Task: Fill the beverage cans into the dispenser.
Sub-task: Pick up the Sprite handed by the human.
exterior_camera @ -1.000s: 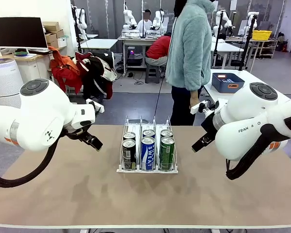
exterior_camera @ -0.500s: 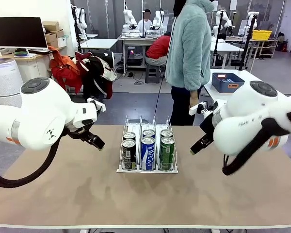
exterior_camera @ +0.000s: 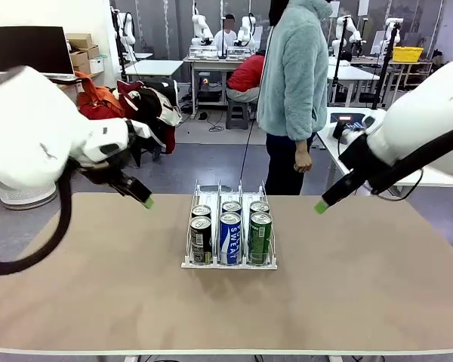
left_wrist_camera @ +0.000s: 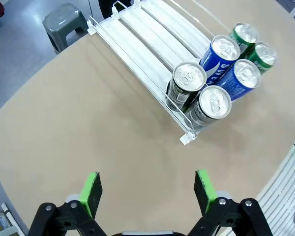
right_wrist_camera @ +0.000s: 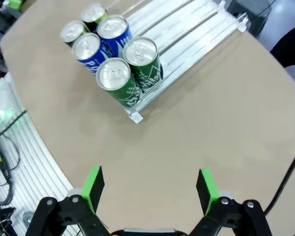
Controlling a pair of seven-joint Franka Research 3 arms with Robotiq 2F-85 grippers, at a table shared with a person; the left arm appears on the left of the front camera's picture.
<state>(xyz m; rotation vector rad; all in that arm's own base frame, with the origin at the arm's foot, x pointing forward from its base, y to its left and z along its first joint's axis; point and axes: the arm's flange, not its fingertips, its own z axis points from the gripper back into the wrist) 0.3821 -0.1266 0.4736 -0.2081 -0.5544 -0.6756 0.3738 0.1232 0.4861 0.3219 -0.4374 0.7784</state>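
You see six cans (exterior_camera: 230, 235) standing upright, tops up, two per lane at the robot's end of the dispenser (exterior_camera: 228, 265) mid-counter (exterior_camera: 362, 286). Its lanes run toward the person (exterior_camera: 294, 75). Left jaws and right jaws are spread, empty, either side.

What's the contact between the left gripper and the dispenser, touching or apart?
Apart. The left wrist view shows a stretch of bare table between the open left gripper and the dispenser.
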